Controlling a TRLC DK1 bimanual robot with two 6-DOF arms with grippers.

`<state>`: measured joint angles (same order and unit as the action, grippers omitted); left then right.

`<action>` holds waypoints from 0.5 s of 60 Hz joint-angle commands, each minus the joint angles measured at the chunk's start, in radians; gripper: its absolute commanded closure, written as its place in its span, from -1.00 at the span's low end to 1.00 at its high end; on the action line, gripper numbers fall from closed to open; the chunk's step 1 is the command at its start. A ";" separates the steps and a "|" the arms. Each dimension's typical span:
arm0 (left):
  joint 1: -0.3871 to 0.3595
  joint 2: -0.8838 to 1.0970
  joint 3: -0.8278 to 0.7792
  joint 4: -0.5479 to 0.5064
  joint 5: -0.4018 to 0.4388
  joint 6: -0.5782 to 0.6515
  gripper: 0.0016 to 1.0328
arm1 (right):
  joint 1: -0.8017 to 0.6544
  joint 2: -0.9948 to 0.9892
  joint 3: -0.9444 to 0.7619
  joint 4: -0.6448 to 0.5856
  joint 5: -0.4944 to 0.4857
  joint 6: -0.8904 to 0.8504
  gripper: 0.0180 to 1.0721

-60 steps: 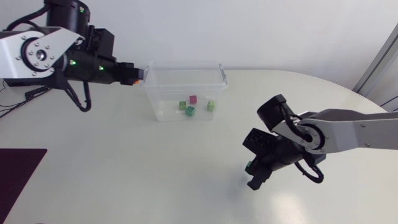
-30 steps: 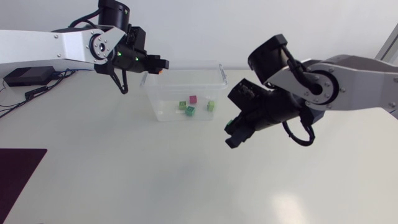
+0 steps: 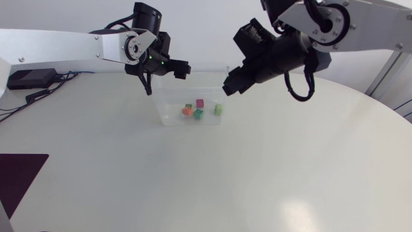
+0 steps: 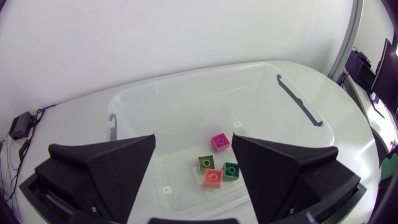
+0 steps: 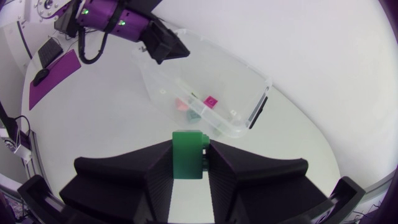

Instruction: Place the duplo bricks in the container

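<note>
A clear plastic container [image 3: 168, 96] stands at the back middle of the table. On its floor lie an orange brick [image 3: 187, 111], a pink brick [image 3: 200, 102], a dark green brick [image 3: 199, 114] and a light green brick [image 3: 218, 109]. My left gripper [image 3: 181, 69] hangs open over the container's back left corner. Seen from the left wrist, that gripper [image 4: 194, 140] is empty, and the orange brick [image 4: 212, 178] lies below it. My right gripper [image 3: 230, 86] hovers just past the container's right end, shut on a green brick [image 5: 188, 154].
A dark purple mat [image 3: 19, 171] lies at the table's front left edge. A small black device [image 3: 28, 78] with cables sits at the far left. The white tabletop [image 3: 257, 174] stretches in front of the container.
My left gripper moved right over the container and opened, and the orange brick dropped inside. My right arm rose from the front of the table to the container's right end, carrying the green brick.
</note>
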<state>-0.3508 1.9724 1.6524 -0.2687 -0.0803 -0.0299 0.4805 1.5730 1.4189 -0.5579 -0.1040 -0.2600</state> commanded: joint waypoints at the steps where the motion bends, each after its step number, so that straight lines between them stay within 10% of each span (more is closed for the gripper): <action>1: 0.035 -0.064 0.027 -0.024 -0.004 -0.015 -0.94 | -0.014 0.061 0.069 -0.005 -0.005 0.025 0.57; 30: 0.070 -0.553 -0.252 -0.084 0.010 -0.004 -0.93 | -0.020 0.300 0.301 0.085 -0.005 0.053 0.54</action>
<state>-0.2779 1.4651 1.4826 -0.3271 -0.0765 -0.0296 0.4625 1.8236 1.6714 -0.4892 -0.1074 -0.2306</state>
